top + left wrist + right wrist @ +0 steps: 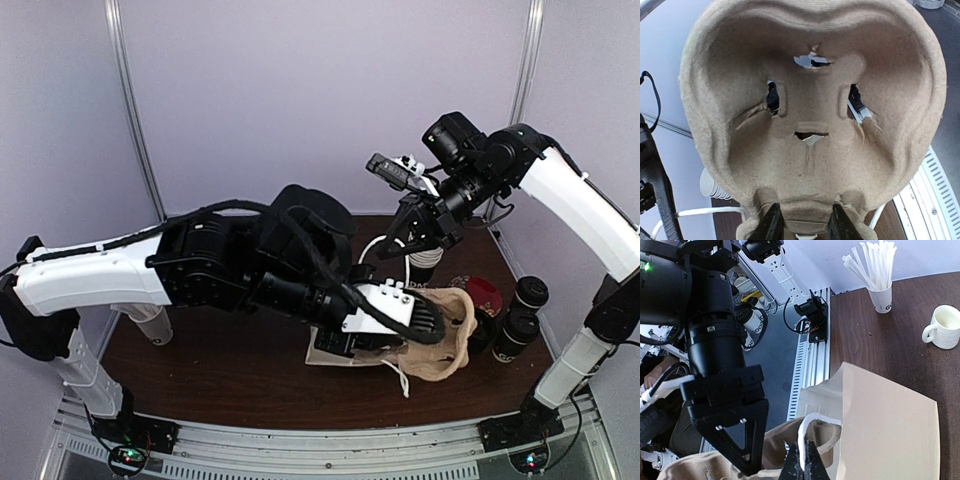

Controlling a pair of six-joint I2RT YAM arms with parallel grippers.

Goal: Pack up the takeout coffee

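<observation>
A brown pulp carrier (448,335) is held above the table (200,370), tipped up. In the left wrist view it fills the frame, its moulded hollows and small slots facing the lens.

The left gripper (807,225) pinches the carrier's near rim, one black finger on each side.

The two black lidded cups (528,293) (515,338) stand upright on the table to the right of the carrier. The front one is near its right rim and the other is just behind that.

A tan paper bag (890,430) stands upright under the carrier, its open end against the carrier's edge. The right gripper (802,466) is above the carrier, pressed together on the bag's thin white handle (810,419).

Beyond the bag, well apart from the carrier, are a white mug (945,327) and a white cup of sticks (882,295).
</observation>
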